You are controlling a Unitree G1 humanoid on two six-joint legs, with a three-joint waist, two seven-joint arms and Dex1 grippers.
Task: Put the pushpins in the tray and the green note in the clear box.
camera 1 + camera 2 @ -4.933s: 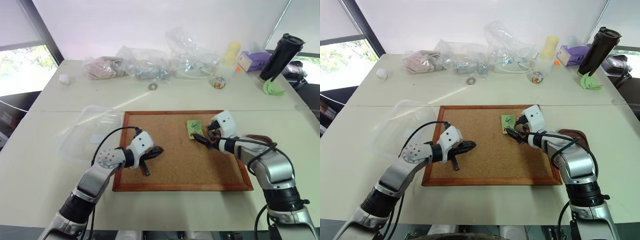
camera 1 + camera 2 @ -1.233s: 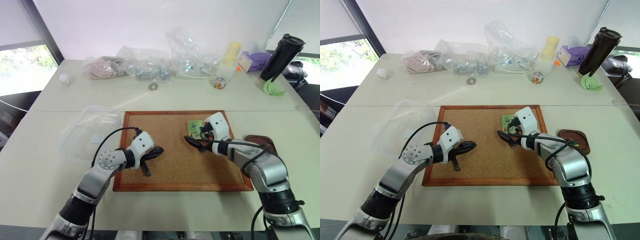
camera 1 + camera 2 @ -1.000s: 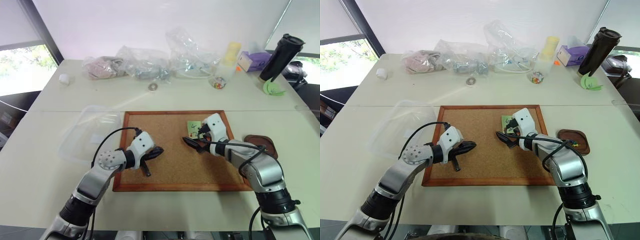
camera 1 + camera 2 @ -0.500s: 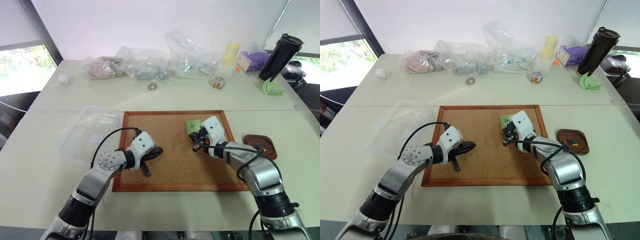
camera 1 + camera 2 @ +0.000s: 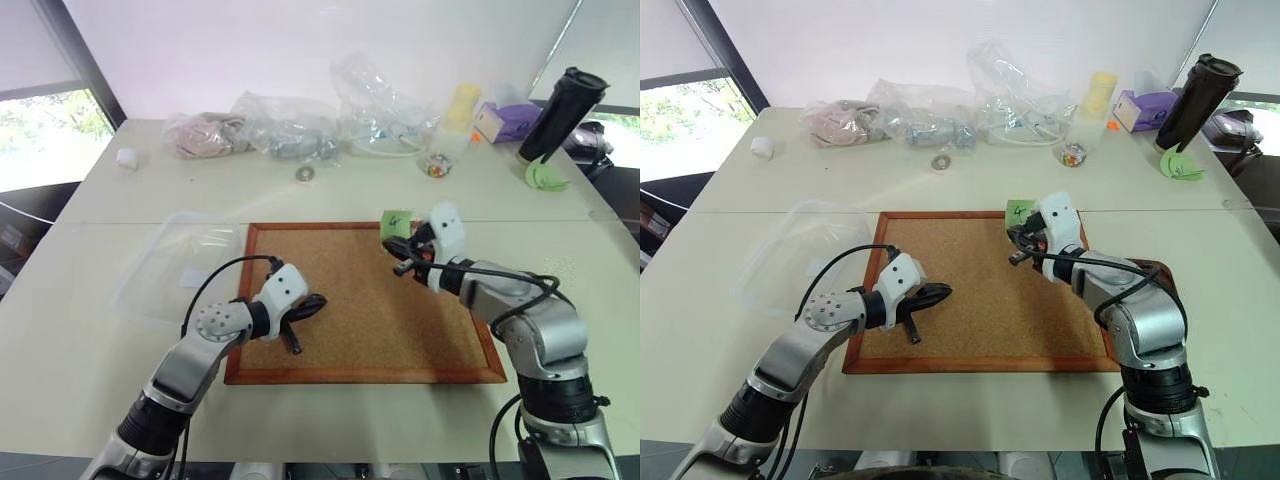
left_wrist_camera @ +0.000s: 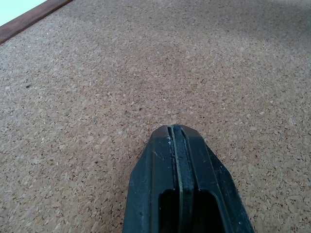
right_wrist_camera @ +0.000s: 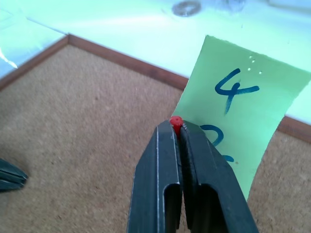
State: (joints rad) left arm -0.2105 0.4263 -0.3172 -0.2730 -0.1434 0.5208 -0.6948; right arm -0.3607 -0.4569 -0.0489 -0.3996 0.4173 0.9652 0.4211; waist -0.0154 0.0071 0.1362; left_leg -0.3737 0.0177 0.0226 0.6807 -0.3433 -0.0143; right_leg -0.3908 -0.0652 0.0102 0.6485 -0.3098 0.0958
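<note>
Right gripper point(image 7: 181, 127) clenched on a red pushpin point(image 7: 176, 121), its head poking out at the fingertips; green note point(image 7: 238, 121) hangs on that pin, lifted clear of the cork board point(image 5: 360, 300), just past the tips and tilted; note reads a blue "4" plus a second blue mark cut off behind the fingers, unreadable; left gripper point(image 6: 175, 133) clamped on nothing, tips resting low over bare cork, well apart from the right gripper; clear box point(image 5: 175, 270) sits off the board on the left gripper's outer side, well away from the note, small white label on it, no text legible; tray point(image 5: 1162, 272) mostly hidden behind the right forearm, only a dark brown edge showing, contents can't be made out; along the table's far edge beyond both grippers: clear plastic bags point(image 5: 300, 125), purple box point(image 5: 508, 122) with print too small to read, tall black tumbler point(image 5: 560, 112), small jar point(image 5: 437, 162) of coloured bits.
</note>
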